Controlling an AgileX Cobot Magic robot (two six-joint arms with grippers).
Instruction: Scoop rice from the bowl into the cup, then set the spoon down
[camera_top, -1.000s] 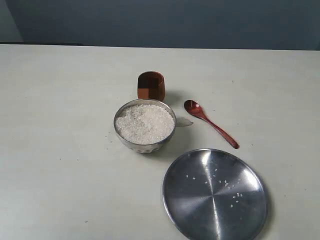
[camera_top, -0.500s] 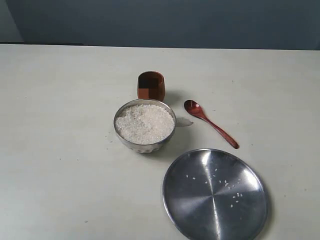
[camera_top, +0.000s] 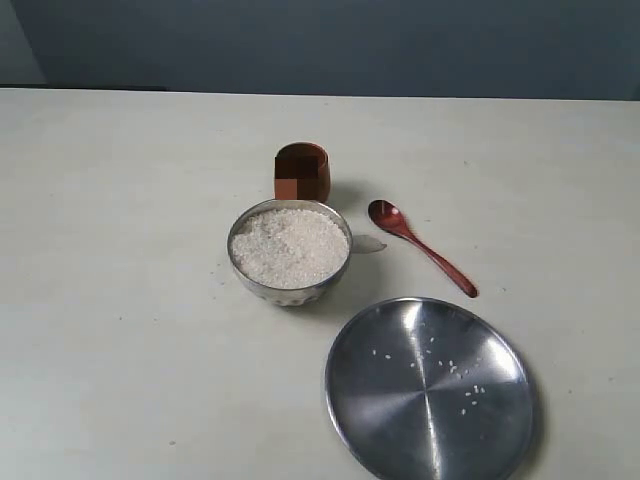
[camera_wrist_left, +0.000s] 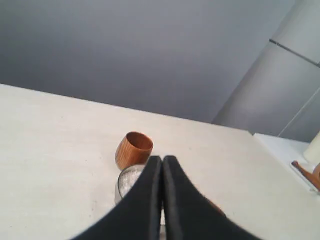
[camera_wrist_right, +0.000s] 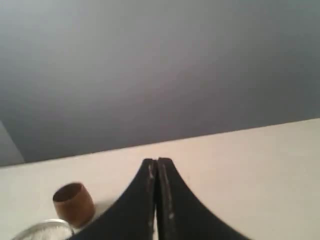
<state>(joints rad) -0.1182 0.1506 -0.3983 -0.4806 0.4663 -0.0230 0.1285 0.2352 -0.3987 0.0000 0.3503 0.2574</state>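
The steel bowl (camera_top: 290, 292) stands mid-table, heaped with white rice (camera_top: 289, 246). Just behind it sits the reddish-brown cup (camera_top: 302, 171), empty as far as I can see. The spoon (camera_top: 420, 246) lies on the table right of the bowl, head toward the cup, handle pointing to the front right. Neither arm shows in the exterior view. My left gripper (camera_wrist_left: 162, 159) is shut with nothing in it, and past it I see the cup (camera_wrist_left: 133, 149) and the bowl (camera_wrist_left: 124, 181). My right gripper (camera_wrist_right: 156, 162) is also shut and empty, with the cup (camera_wrist_right: 74, 202) off to one side.
A large flat steel plate (camera_top: 430, 388) with several stray rice grains lies at the front right, close to the spoon's handle tip. A dark wall runs behind the pale table (camera_top: 120, 250).
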